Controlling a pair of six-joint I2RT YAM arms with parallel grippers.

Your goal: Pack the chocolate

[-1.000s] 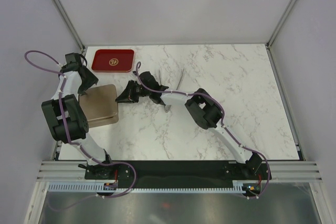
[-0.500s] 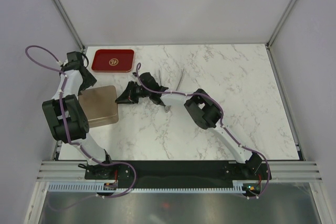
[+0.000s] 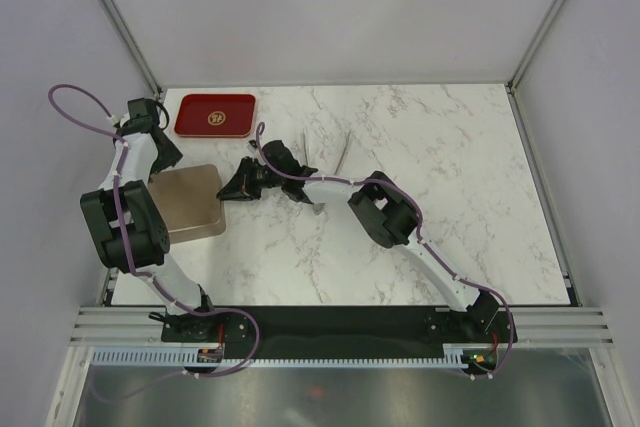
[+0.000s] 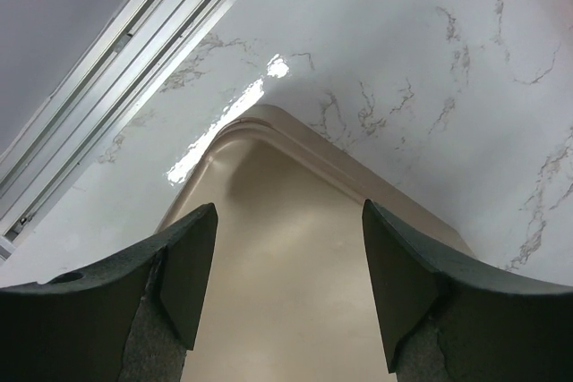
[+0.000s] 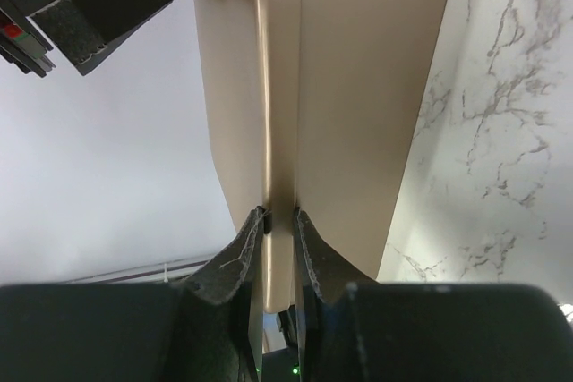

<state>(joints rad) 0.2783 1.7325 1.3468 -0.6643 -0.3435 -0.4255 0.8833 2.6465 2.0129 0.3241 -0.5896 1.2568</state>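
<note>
Right gripper (image 5: pixel 279 219) clamped on the lid's (image 3: pixel 185 205) 3 o'clock rim. Left gripper (image 4: pixel 288 252), jaws apart, has eased back toward 11 o'clock, probably leaving the lid to the right arm. Chocolate not visible; red tray (image 3: pixel 190 115) at 11 o'clock.

The site was a robotics test cell in a laboratory, not a domestic room. A marble-patterned table top (image 3: pixel 450 197) stood enclosed by plain white panels (image 3: pixel 330 7) set in aluminium frame posts (image 3: pixel 113 17) at upper left and upper right. Along the bottom edge, a black base plate (image 3: pixel 330 322) carried the left arm (image 3: pixel 120 227) and right arm (image 3: pixel 385 212), with a slotted cable duct (image 3: pixel 330 357) beneath.
</note>
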